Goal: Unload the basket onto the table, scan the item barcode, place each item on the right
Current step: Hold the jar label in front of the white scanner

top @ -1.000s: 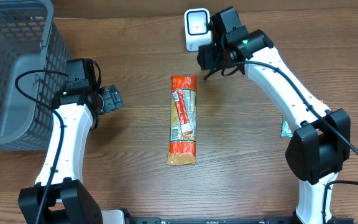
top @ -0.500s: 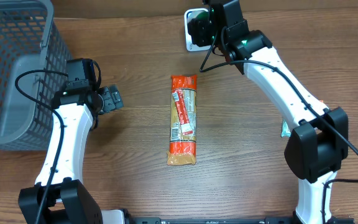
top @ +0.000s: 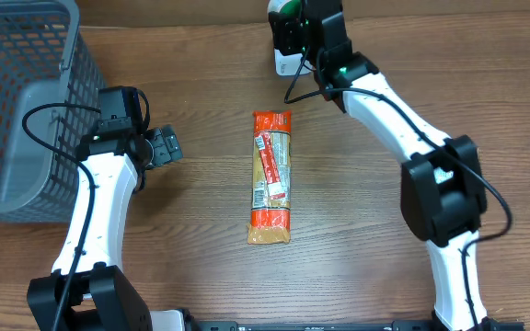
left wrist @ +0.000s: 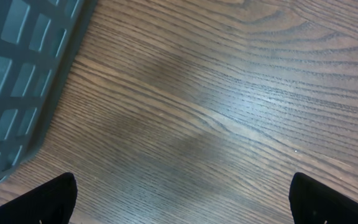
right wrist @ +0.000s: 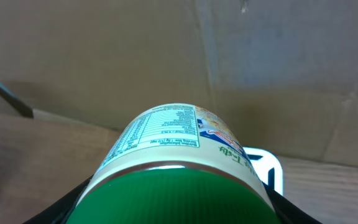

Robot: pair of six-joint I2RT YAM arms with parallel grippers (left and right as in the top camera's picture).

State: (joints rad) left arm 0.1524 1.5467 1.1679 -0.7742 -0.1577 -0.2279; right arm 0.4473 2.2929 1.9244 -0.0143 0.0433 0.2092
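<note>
- The right fingers (right wrist: 64, 211) are closed around a round container (right wrist: 179, 158). One dark finger shows on each side of it at the bottom of the right wrist view.
- The container has a green lid (right wrist: 173, 196) that faces the wrist camera, and a pale label with a printed table of small text on its upper side.
- In the overhead view the container (top: 283, 7) is held up at the far edge of the counter (top: 366, 230), above the white scanner (top: 286, 63).
- In the right wrist view the white frame of the scanner (right wrist: 271, 171) shows just behind the container, in front of a brown cardboard wall (right wrist: 123, 56).
- The left fingers (left wrist: 48, 202) are wide open and hold nothing. They are over bare wood, near the grey basket (left wrist: 17, 68).
- An orange packet (top: 271, 177) lies flat in the middle of the counter, lengthwise from far to near, well apart from both arms.
- The basket (top: 17, 92) stands at the far left corner.
</note>
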